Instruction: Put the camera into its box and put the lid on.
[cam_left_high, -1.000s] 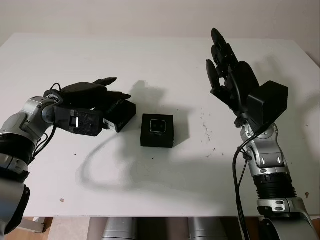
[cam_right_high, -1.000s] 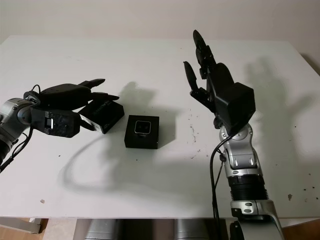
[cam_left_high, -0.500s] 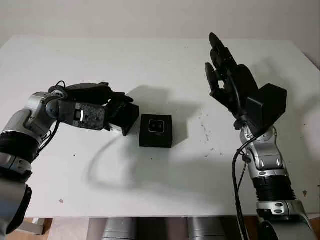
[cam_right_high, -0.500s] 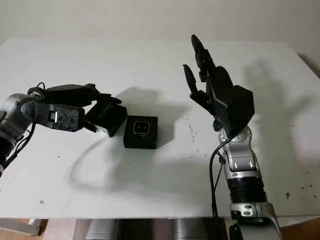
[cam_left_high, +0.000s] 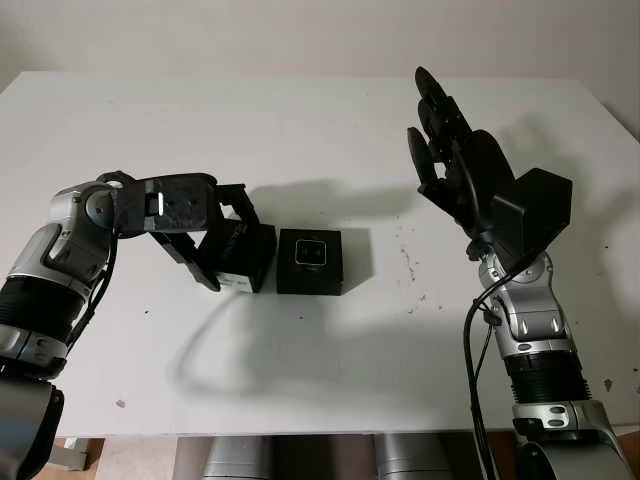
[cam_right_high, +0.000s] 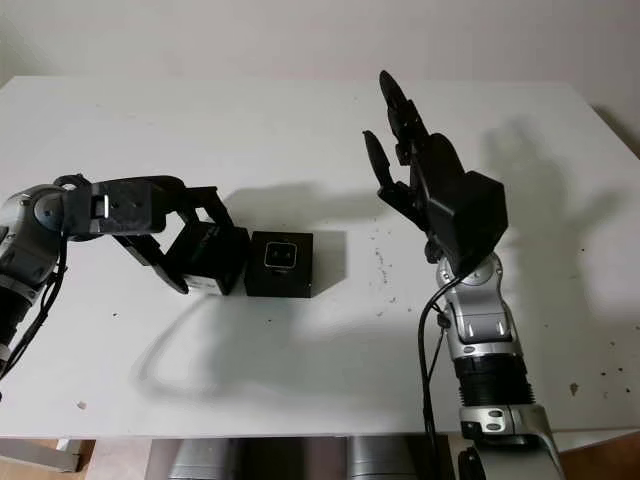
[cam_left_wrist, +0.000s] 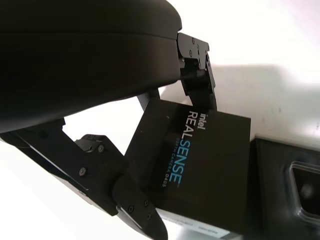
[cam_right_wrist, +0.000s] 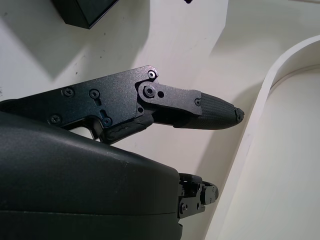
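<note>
The open black box (cam_left_high: 310, 261) sits mid-table with the camera (cam_left_high: 314, 254) lying in it, lens side up. Touching its left side is the black lid (cam_left_high: 246, 262), printed "RealSense" in the left wrist view (cam_left_wrist: 200, 170). My left hand (cam_left_high: 230, 250) is curled around that lid, with one finger (cam_left_wrist: 135, 205) on its near side and another (cam_left_wrist: 197, 80) on its far side. The box's edge (cam_left_wrist: 290, 185) shows just past the lid. My right hand (cam_left_high: 445, 130) is held up above the table's right half, open and apart from both objects.
The white table (cam_left_high: 300, 120) stretches wide around the box, with small dark specks (cam_left_high: 412, 262) to its right. The near table edge (cam_left_high: 300, 432) runs beneath both arms. A cable (cam_left_high: 472, 350) hangs along the right forearm.
My left hand has turned a little and swung right with the lid, bringing it from a tilted spot further left to right against the box. The right hand has barely shifted.
</note>
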